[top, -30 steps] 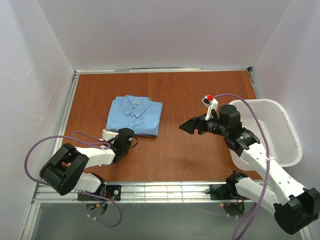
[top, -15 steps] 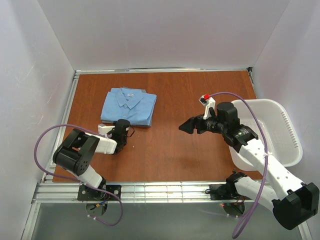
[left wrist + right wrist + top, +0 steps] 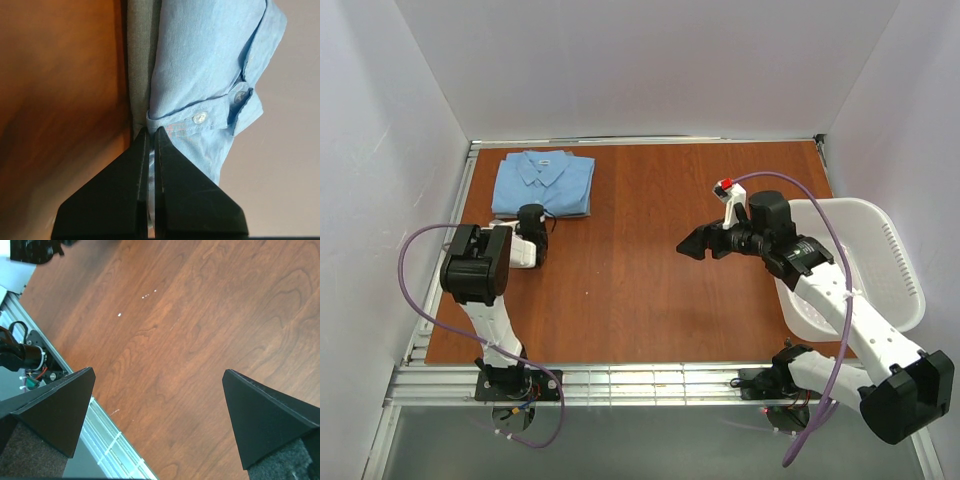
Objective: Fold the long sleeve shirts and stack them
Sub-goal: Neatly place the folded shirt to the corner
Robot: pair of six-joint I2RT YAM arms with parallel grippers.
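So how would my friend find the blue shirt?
Find the brown table, then its far left corner. The folded shirt lies there, at the left gripper. It is the only light blue thing; the basket is white.

Light blue shirt (image 3: 543,183) and grey-green shirt (image 3: 141,65) contrast with red-brown woodgrain table (image 3: 650,250).

Left arm (image 3: 492,322) and right arm (image 3: 850,320): white link shells, black joints, black wedge-shaped fingers (image 3: 115,200), a purple cable (image 3: 403,275) looping along each (small red cap (image 3: 726,184) on the right wrist).
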